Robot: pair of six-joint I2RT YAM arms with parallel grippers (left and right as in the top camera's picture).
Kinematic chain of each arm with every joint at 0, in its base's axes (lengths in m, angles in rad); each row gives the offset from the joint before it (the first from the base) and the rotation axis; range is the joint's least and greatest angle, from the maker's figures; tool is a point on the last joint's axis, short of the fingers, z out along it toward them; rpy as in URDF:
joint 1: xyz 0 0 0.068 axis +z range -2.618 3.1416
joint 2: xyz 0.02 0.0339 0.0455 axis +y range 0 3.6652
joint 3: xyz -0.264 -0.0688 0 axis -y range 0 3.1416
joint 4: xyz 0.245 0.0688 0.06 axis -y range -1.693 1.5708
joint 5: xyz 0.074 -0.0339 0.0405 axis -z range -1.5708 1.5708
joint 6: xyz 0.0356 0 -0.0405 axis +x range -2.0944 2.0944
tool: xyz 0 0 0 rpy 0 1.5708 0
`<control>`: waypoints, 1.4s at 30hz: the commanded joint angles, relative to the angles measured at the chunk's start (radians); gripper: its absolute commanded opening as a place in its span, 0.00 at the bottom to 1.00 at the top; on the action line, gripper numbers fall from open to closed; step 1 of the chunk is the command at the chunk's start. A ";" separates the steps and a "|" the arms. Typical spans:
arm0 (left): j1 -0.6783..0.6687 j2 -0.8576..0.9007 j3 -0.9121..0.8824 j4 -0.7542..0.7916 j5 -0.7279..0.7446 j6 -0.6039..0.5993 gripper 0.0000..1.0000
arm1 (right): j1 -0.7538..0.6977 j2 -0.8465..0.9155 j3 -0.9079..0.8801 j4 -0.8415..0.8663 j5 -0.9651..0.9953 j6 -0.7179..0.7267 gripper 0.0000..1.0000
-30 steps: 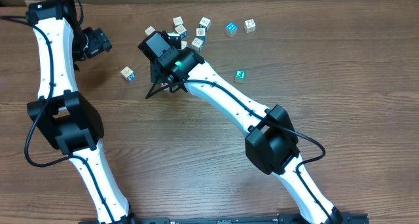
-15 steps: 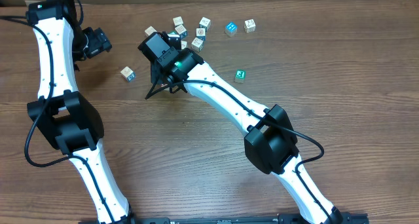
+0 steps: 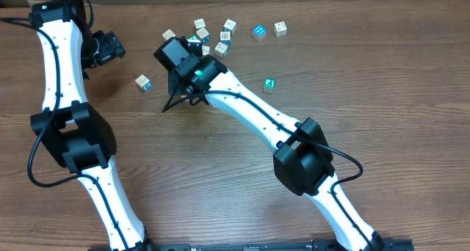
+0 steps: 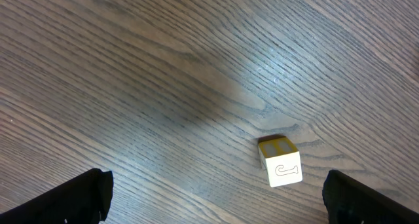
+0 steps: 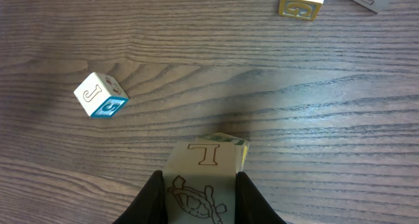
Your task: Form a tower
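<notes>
- Overhead: brown wood-grain surface (image 3: pixel 382 97) fills the view, w/ a paler tan strip along the far edge.
- Overhead: left arm (image 3: pixel 55 67) runs up the left side. Right arm (image 3: pixel 250 111) reaches diagonally to the far middle, its end in among the loose cubes (image 3: pixel 230 24).
- Overhead: blue cube (image 3: pixel 258 32) and green cube (image 3: pixel 269 84) sit to the right of that cluster. A lone cube (image 3: pixel 142 82) lies btwn the two arms.
- Left wrist: left gripper (image 4: pixel 216 185) is spread wide over the wood grain. A yellow-topped cube (image 4: pixel 281 162) lies on the surface just beyond, nearer the finger at picture-right, touching neither.
- Right wrist: right gripper (image 5: pixel 198 188) is narrow, clamped on the tower (image 5: pixel 200 171), at the far middle of the surface. Pale faces show a "T" and a line drawing; a yellow-edged bit peeks out behind. Can't tell the cube count.
- Right wrist: J cube (image 5: pixel 101 96) w/ a blue face sits off to the left, well apart. Two more cubes (image 5: pixel 301 1) are at the top edge.
</notes>
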 commanded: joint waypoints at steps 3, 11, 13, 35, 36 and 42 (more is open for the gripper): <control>-0.004 -0.019 0.018 0.001 -0.002 -0.021 1.00 | 0.006 0.008 0.001 0.003 0.014 0.007 0.06; -0.004 -0.019 0.018 0.001 -0.002 -0.021 1.00 | 0.006 0.009 0.001 0.004 0.015 0.007 0.06; -0.004 -0.019 0.018 0.001 -0.002 -0.021 0.99 | 0.006 0.010 0.001 0.004 0.015 0.007 0.06; -0.004 -0.019 0.018 0.001 -0.002 -0.021 1.00 | 0.006 0.021 0.000 0.004 0.015 0.007 0.10; -0.004 -0.019 0.018 0.001 -0.002 -0.021 0.99 | 0.006 0.021 0.000 0.004 0.015 0.007 0.10; -0.004 -0.019 0.018 0.001 -0.002 -0.021 1.00 | 0.005 0.021 0.000 -0.009 0.015 0.007 0.10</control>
